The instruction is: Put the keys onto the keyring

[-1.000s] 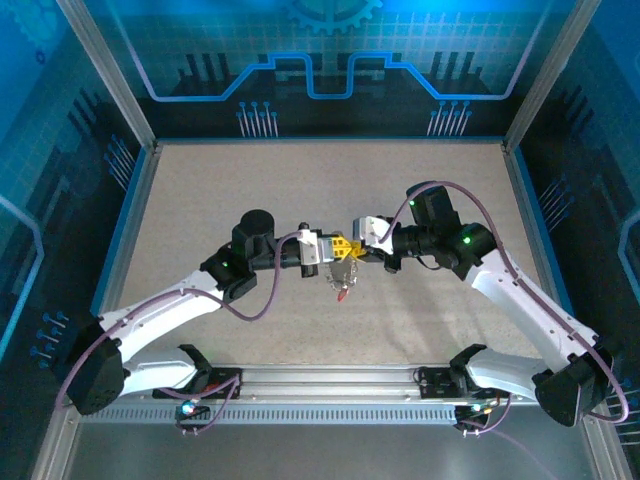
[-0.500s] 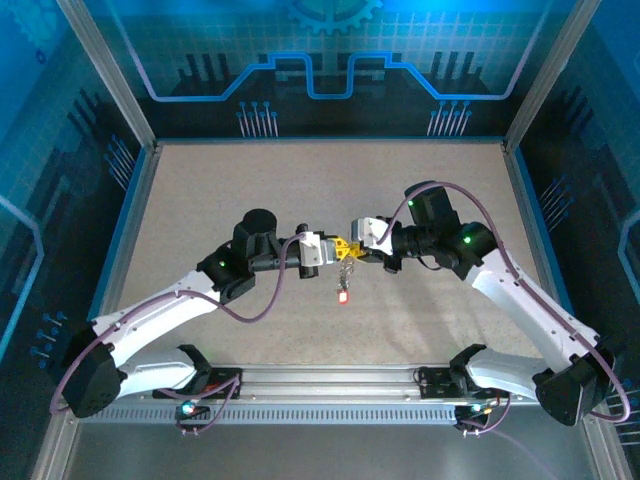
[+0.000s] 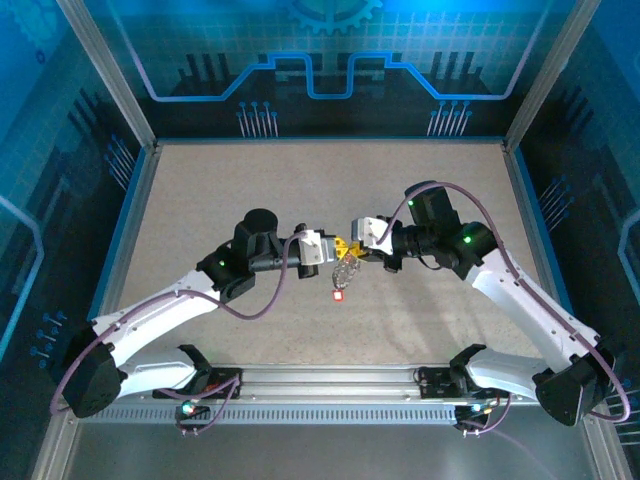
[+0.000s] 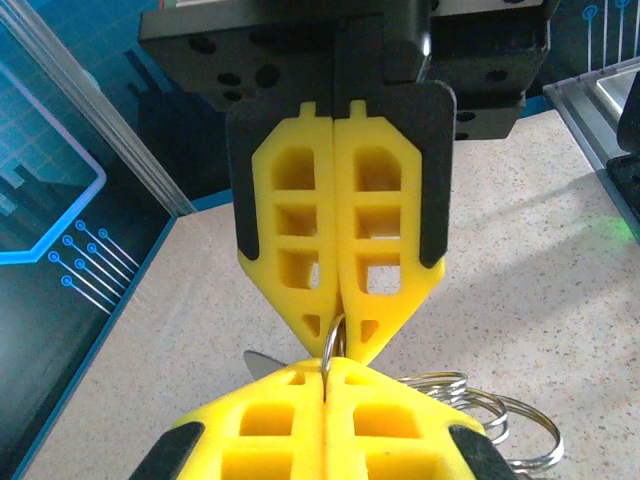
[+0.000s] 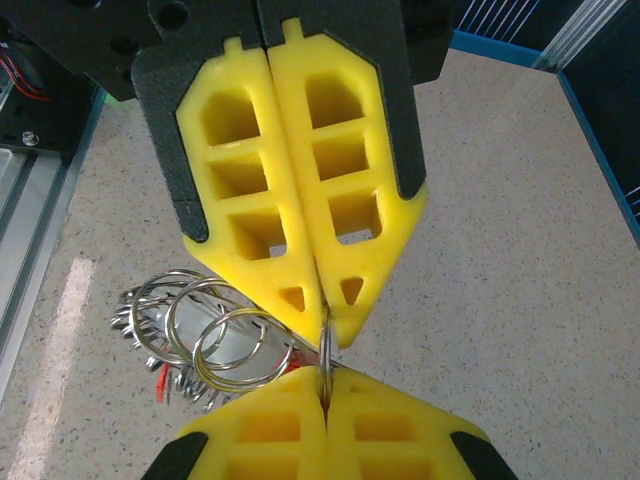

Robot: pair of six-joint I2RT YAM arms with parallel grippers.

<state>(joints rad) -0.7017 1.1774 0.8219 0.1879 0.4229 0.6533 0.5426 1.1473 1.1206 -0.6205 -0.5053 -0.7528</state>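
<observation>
**Two grippers nip one ring, tip to tip, over mid-table**

Closest to me, the two arm bases sit by the metal rail at the near edge. Both arms lean inward so that their wrists meet over the middle of the speckled table. The left gripper comes in from the left and the right gripper from the right, their yellow fingertips almost nose to nose.

Each has its jaws pressed together with no gap, and each is nipping the same thin silvery loop of the keyring. Seen from either wrist, that loop stands edge-on, running out of one pair of tips straight into the seam of the other.

The rest of the keyring is a bunch of overlapping wire loops. It bulges out beside the tips on the rail side and sits just below the two grippers.

Under the bunch a red-edged tag dangles, lower than both grippers and a little nearer the rail. From above it seems to hang clear of the table, though I can't be sure it isn't touching.

Beyond the grippers the table runs on to the blue patterned back wall.
</observation>
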